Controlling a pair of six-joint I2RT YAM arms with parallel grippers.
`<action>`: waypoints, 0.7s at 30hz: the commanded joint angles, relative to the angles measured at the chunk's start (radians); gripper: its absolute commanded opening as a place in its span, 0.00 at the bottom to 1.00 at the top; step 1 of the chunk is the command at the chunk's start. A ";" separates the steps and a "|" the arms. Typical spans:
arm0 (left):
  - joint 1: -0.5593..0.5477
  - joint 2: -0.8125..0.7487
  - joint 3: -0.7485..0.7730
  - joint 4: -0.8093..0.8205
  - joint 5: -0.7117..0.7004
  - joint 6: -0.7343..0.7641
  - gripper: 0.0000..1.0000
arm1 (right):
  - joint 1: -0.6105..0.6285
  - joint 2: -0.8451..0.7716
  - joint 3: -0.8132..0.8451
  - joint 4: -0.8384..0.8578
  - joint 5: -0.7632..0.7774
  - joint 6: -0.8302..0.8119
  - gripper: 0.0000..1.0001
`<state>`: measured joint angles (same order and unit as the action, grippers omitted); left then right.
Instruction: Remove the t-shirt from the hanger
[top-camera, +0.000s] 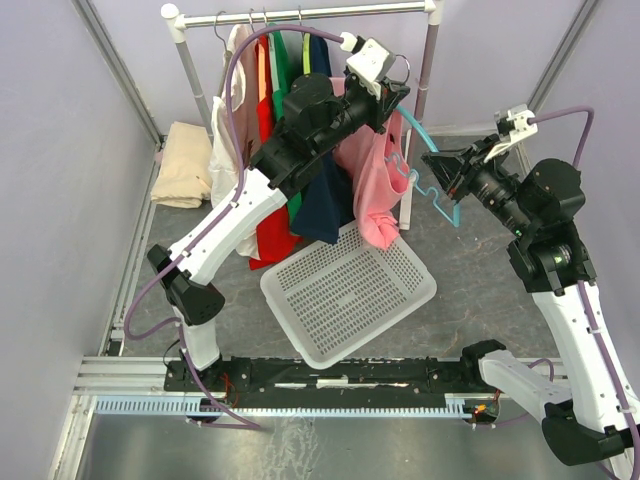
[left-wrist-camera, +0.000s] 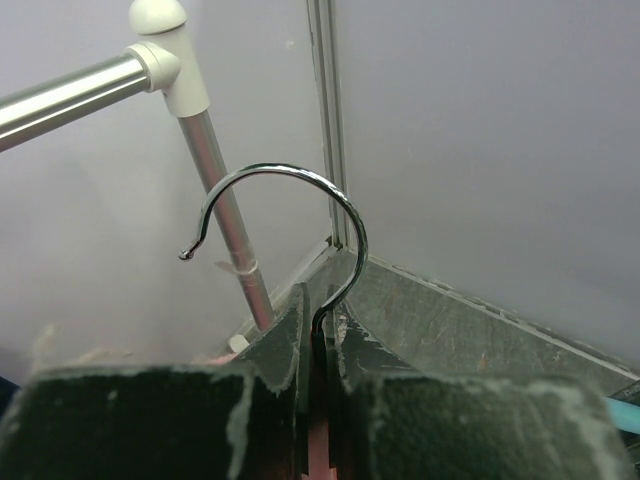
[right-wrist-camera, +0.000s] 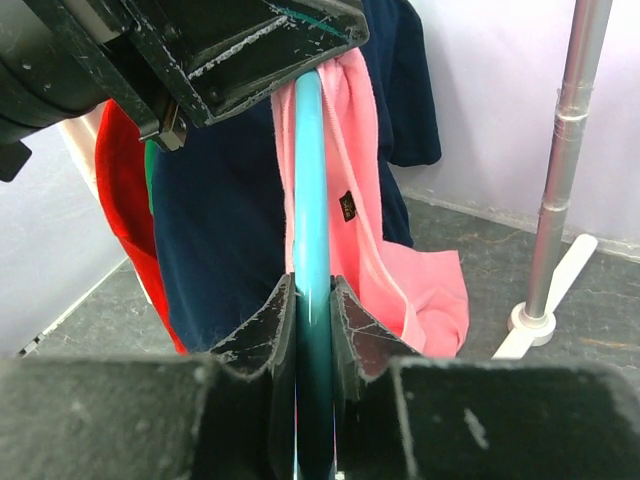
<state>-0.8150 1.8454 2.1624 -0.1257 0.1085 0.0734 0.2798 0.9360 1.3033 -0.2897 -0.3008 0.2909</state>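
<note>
Nearest you, low in the centre of the top view, the white perforated basket (top-camera: 350, 290) sits tilted on the dark table (top-camera: 470, 260), just past the arm bases.

Move up to mid right. Your right gripper (top-camera: 440, 165) has its fingers closed together on the teal hanger (top-camera: 425, 135). In the right wrist view both pads (right-wrist-camera: 350, 315) press the teal bar from either side, and the bar runs straight up the middle of the frame.

Now the task's thing. The pink t-shirt (top-camera: 370, 180) hangs off that hanger in the centre of the top view, and its bunched lower end reaches the basket's far edge. In the right wrist view the pink cloth lies along the right of the bar and drops to lower right.

Just behind it hang a navy garment (top-camera: 325, 205) and a red garment (top-camera: 272, 230).

Higher up, your left gripper (left-wrist-camera: 318, 330) is clamped on the hanger, at the stem of its metal hook (left-wrist-camera: 290, 215). The stem stands pinched between the fingers. The hook curls open above them, with nothing in it.

Farthest off, the rack rail (top-camera: 300, 17) crosses the top of the frame, apart from the hook. A folded beige cloth (top-camera: 185, 165) lies at upper left beside the wall.
</note>
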 joint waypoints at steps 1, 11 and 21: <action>-0.013 -0.006 0.042 0.004 0.006 -0.030 0.07 | -0.002 -0.013 0.019 0.031 -0.010 -0.009 0.07; -0.013 -0.032 0.026 -0.035 -0.103 -0.017 0.86 | -0.002 -0.039 0.007 0.068 0.058 0.010 0.02; -0.013 -0.200 -0.229 0.065 -0.181 0.005 0.87 | -0.002 -0.054 0.020 0.072 0.089 -0.002 0.02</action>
<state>-0.8314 1.7359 2.0102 -0.0994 -0.0288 0.0616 0.2821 0.9150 1.2976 -0.3080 -0.2661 0.2943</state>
